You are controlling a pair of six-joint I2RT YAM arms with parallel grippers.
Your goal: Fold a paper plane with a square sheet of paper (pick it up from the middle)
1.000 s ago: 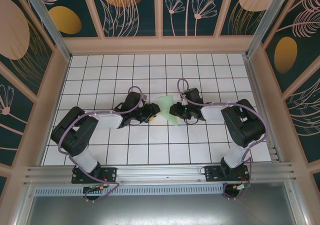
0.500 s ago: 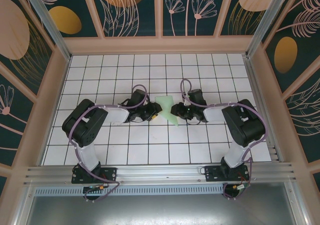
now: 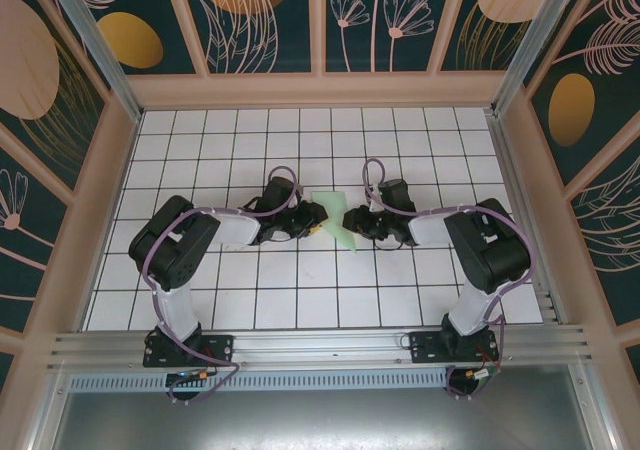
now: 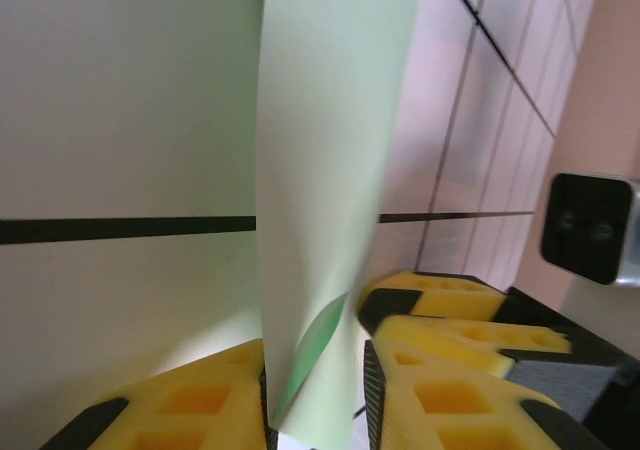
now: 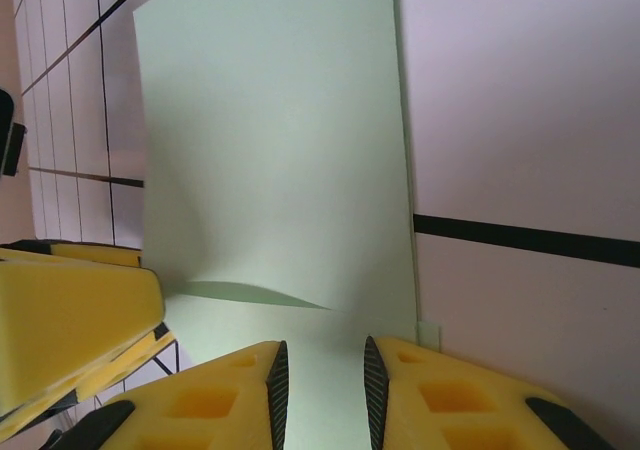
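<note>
Wrist cameras show left claw (image 4: 315, 375) and right claw (image 5: 322, 360) partly open at the paper (image 5: 270, 150), unclear overhead.

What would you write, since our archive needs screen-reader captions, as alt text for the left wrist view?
A pale mint-green sheet of paper, partly folded, rises from the narrow gap between the yellow fingers of the left claw. The right claw sits close by at the lower right, over a white table with black grid lines.

The square sheet of paper (image 4: 325, 150) leaves the left wrist view's bottom edge inside the left claw (image 4: 315, 410) — grip unclear.
</note>
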